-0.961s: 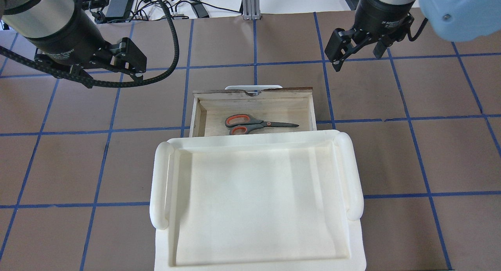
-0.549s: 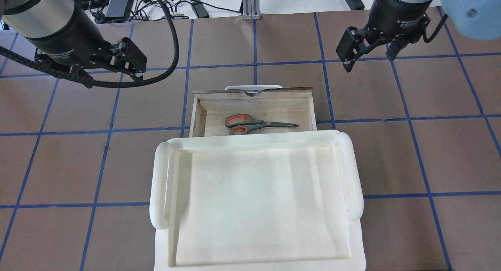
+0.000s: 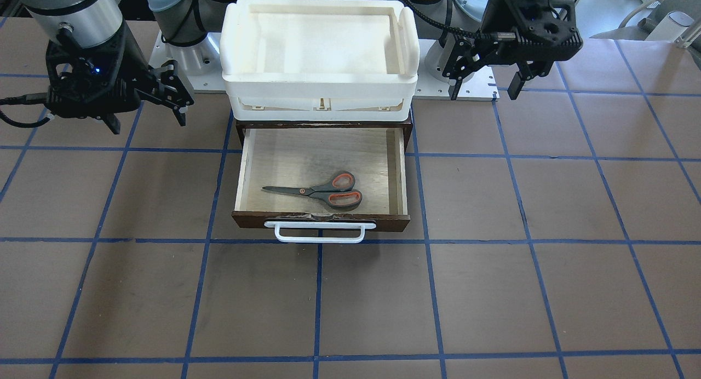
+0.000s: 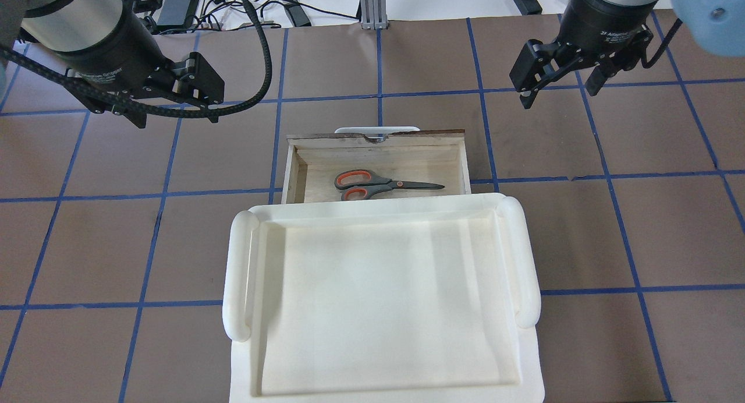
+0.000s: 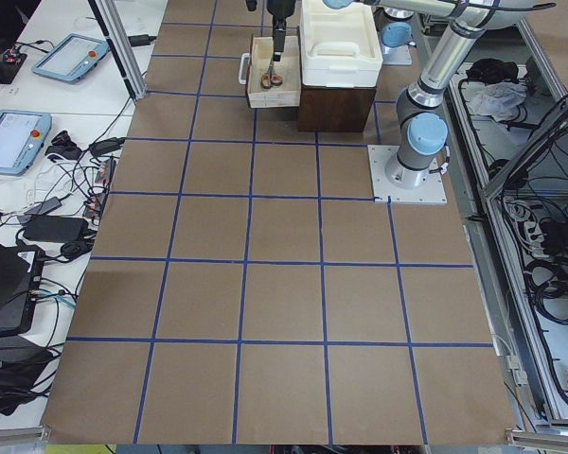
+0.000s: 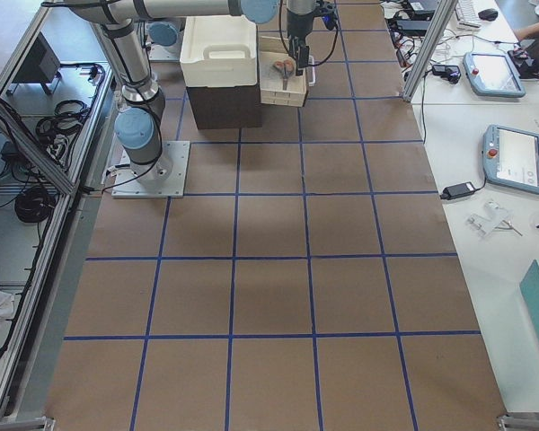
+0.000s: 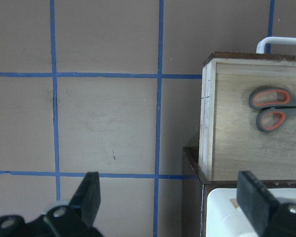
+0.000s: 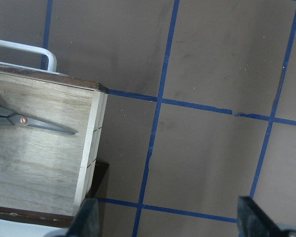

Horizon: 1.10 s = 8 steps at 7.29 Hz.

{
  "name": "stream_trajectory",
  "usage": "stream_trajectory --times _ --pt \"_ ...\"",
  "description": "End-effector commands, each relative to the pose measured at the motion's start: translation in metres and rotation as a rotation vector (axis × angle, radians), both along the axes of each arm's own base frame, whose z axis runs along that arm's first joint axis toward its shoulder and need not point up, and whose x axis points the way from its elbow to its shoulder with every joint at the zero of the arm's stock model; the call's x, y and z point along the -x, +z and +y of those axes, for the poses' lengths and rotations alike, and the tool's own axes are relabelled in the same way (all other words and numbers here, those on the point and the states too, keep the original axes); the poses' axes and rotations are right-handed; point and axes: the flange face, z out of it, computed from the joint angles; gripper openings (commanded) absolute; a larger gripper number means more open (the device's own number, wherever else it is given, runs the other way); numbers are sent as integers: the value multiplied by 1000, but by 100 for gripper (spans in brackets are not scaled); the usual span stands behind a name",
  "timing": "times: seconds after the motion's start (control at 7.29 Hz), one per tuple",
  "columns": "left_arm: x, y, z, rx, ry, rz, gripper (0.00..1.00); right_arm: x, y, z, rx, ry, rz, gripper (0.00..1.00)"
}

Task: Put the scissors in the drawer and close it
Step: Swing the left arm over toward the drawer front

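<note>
The scissors (image 4: 378, 184), grey handles lined orange-red, lie flat inside the open drawer (image 4: 378, 140), handles toward my left side; they also show in the front-facing view (image 3: 323, 191). The drawer sticks out from under the white tray, and its dark front panel (image 3: 320, 221) carries a white bar handle (image 3: 320, 234). My left gripper (image 4: 174, 109) is open and empty, above the table to the left of the drawer. My right gripper (image 4: 560, 88) is open and empty, above the table to the right of the drawer. The left wrist view shows the scissor handles (image 7: 274, 106); the right wrist view shows the blades (image 8: 34, 123).
A large white plastic tray (image 4: 238, 275) sits on the dark cabinet over the drawer's rear part. Brown table with blue tape grid (image 4: 582, 228) around it. Cables and devices lie beyond the table's far edge (image 4: 233, 7).
My right gripper has moved to the right, away from the drawer. My left gripper has shifted slightly to the right. The scissors and drawer have not moved.
</note>
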Motion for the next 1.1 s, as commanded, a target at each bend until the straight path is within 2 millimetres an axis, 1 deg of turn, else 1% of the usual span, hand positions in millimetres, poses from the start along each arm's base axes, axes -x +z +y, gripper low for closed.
stream_trajectory --times 0.0,0.14,0.27,0.41,0.55,0.69,0.82,0.96 --pt "17 -26 -32 17 8 14 100 0 -1 -2 4 -5 0 100" --pt "45 -43 -47 36 -16 10 100 0 -3 -2 -4 -4 -2 100" --pt "66 -58 -61 39 -6 16 100 0 -5 -2 -7 -7 0 100" --pt "78 -77 -77 28 12 19 100 1 -5 -2 -7 -10 0 100" --pt "104 -97 -91 47 -11 25 100 0 -6 -2 -9 -8 -2 100" --pt "122 -108 -107 50 -18 0 100 1 -6 -2 -5 -10 0 100" --pt "141 -109 -123 63 -38 -14 100 1 -7 -3 -9 -10 0 100" --pt "162 -126 -136 49 -16 -6 100 1 -6 -2 -7 -10 0 100"
